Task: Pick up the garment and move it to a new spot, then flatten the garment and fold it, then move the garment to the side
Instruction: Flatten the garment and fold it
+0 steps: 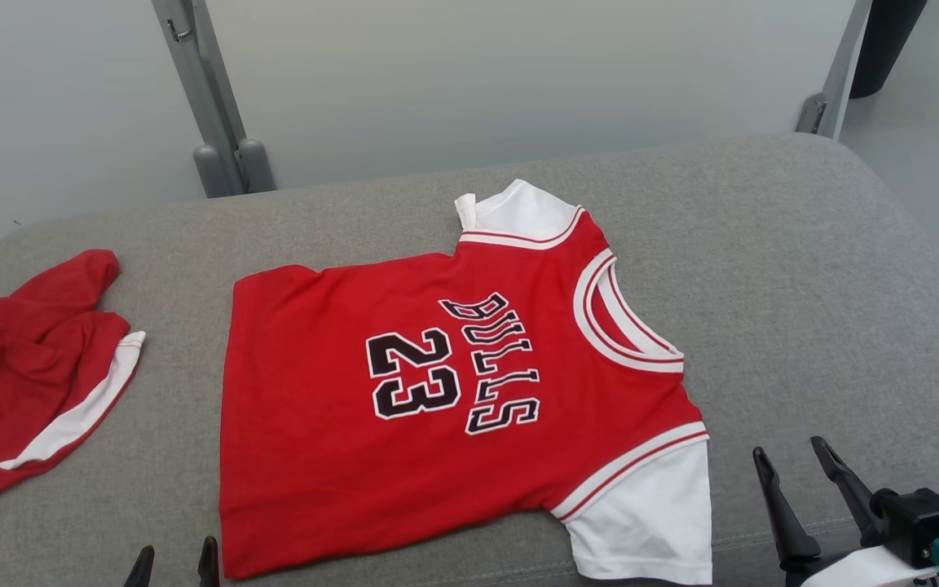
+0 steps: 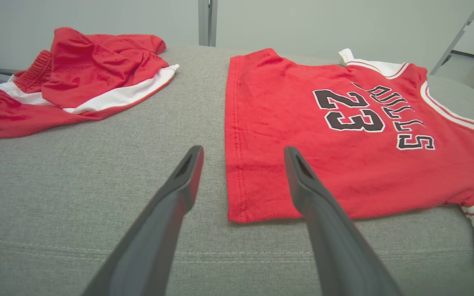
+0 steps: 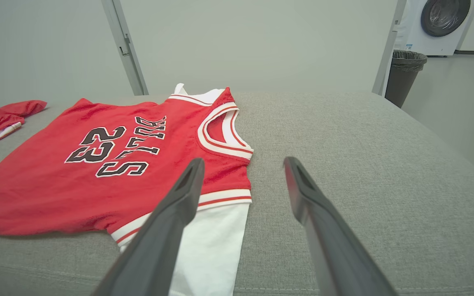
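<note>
Left gripper [image 1: 174,567] at 7 o'clock and right gripper [image 1: 789,448] at 5 o'clock are hanging wide open, empty. Jersey [image 1: 437,391] is lying flat, unfolded, mid-cushion [image 1: 804,269]; shorts [image 1: 29,359] at 9 o'clock. Flattening seems done; folding and moving aside are waiting. Black lettering is reading "BULLS" and "23".

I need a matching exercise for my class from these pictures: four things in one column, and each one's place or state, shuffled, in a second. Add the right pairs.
1 jersey
2 shorts
3 right gripper
4 bin

a crumpled at the left
b open, holding nothing
c spread flat, number up
d on the floor, far right

Pairs: 1-c, 2-a, 3-b, 4-d
</note>
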Controlling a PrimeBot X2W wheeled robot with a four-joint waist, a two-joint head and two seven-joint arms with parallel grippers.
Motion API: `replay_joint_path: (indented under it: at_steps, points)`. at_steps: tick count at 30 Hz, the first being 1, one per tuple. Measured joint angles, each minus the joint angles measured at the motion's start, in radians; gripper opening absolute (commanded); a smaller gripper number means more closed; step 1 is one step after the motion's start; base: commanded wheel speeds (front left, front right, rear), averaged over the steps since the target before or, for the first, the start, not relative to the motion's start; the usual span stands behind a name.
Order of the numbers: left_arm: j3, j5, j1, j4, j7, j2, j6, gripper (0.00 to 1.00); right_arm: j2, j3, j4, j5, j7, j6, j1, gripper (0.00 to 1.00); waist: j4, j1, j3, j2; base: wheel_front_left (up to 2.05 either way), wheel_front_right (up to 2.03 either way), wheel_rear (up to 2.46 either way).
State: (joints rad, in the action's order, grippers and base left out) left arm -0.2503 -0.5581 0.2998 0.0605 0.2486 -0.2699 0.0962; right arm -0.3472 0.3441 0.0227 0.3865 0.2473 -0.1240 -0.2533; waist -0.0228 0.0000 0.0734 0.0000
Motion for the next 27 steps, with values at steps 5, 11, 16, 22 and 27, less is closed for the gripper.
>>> replay_joint_path:
  at_steps: [5, 11, 16, 22, 27]
  points:
    - [0.006, 0.0, 0.013, -0.005, 0.0, 0.006, 0.0, 1.0, 0.006, 0.009, -0.017, 0.018, 0.0, 0.028, -0.001, 1.0, -0.001, 0.0, -0.002, 0.0, 0.0, 0.0, 0.0]
    - [0.011, 0.009, 0.023, -0.009, 0.0, 0.011, 0.0, 1.0, -0.007, 0.011, -0.029, 0.033, 0.0, 0.074, -0.002, 1.0, -0.005, 0.0, -0.008, 0.0, 0.0, 0.0, 0.0]
    - [0.016, 0.01, 0.025, -0.01, 0.0, 0.017, 0.0, 1.0, -0.019, -0.01, -0.018, 0.033, 0.0, 0.08, -0.004, 1.0, -0.008, 0.0, -0.012, 0.0, 0.0, 0.0, 0.0]
    - [0.021, 0.01, 0.028, -0.01, 0.0, 0.028, 0.0, 1.0, -0.019, -0.016, -0.009, 0.033, 0.0, 0.089, -0.007, 1.0, -0.014, 0.0, -0.015, 0.0, 0.0, 0.0, 0.0]
    - [0.023, 0.01, 0.028, -0.009, 0.0, 0.03, 0.0, 1.0, -0.016, -0.016, -0.006, 0.027, 0.0, 0.097, -0.009, 1.0, -0.019, 0.0, -0.017, 0.0, 0.0, 0.0, 0.0]
